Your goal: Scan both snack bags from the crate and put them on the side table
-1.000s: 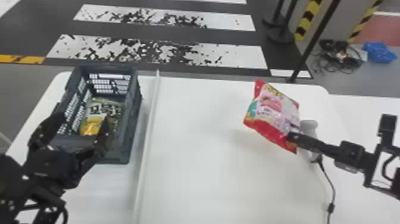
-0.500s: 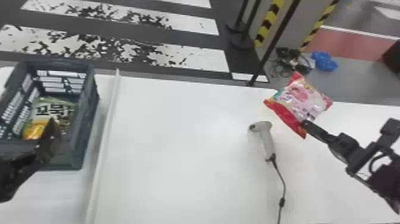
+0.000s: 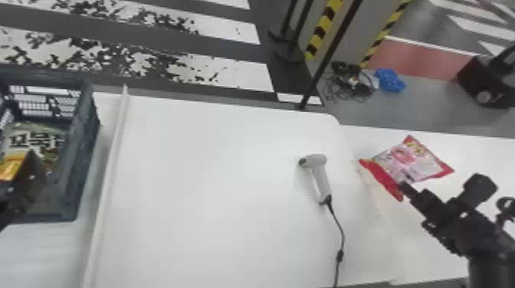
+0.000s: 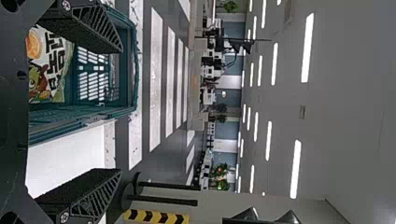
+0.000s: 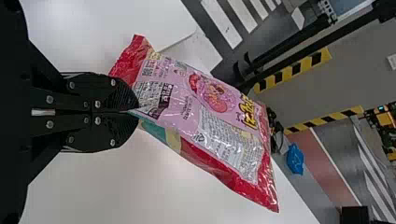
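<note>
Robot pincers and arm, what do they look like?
The left pincer is black, with wedge-shaped fingers, slanting ribs down their sides and silvery screws. The right pincer is black too, dotted with round silvery screws. The right arm is black and chunky, with knobbly bits near the wrist.

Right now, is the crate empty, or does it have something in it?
Not empty: the crate holds a green and yellow snack bag, lying inside its walls in both head and left wrist views.
</note>
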